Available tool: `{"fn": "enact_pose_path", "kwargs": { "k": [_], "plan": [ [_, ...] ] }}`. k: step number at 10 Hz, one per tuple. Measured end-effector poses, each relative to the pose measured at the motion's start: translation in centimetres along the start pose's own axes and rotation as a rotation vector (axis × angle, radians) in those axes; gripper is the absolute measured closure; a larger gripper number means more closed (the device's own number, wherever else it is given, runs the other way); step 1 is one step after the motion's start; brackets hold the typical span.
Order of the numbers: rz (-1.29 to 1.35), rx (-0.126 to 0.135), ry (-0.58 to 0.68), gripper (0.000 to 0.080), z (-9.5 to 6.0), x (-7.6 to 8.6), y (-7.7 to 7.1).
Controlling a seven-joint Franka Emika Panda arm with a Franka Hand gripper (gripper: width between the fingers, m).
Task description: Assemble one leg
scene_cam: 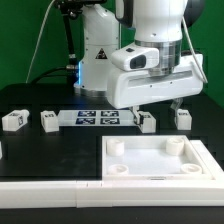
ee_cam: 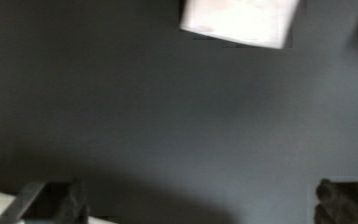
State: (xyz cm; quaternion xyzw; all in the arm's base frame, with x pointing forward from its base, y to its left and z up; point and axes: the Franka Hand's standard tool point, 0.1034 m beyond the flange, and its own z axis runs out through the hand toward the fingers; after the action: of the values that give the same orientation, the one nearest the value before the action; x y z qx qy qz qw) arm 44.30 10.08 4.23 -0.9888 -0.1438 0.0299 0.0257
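Note:
Several small white legs with marker tags stand in a row on the black table in the exterior view: one [scene_cam: 13, 121], a second [scene_cam: 48, 120], a third [scene_cam: 146, 122] and a fourth [scene_cam: 183, 117]. My gripper [scene_cam: 157, 108] hangs open just above and behind the third and fourth legs, between them, and holds nothing. In the wrist view the gripper [ee_cam: 199, 205] is open, with both fingertips [ee_cam: 48, 200] over or beside white pieces. A blurred white piece [ee_cam: 242, 20] lies beyond them; I cannot tell which part it is.
The large white square rimmed piece with corner holes [scene_cam: 205, 150] lies at the front on the exterior view's right. The marker board [scene_cam: 97, 118] lies between the second and third legs. A white strip [scene_cam: 50, 188] runs along the table's front edge.

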Motion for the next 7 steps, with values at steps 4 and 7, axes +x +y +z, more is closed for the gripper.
{"fn": "enact_pose_path", "kwargs": {
  "k": [4, 7],
  "plan": [
    [0.183, 0.009, 0.000, 0.0150, 0.0, 0.0, -0.3],
    [0.209, 0.011, -0.004, 0.0150, 0.5, -0.5, -4.3]
  ]
}}
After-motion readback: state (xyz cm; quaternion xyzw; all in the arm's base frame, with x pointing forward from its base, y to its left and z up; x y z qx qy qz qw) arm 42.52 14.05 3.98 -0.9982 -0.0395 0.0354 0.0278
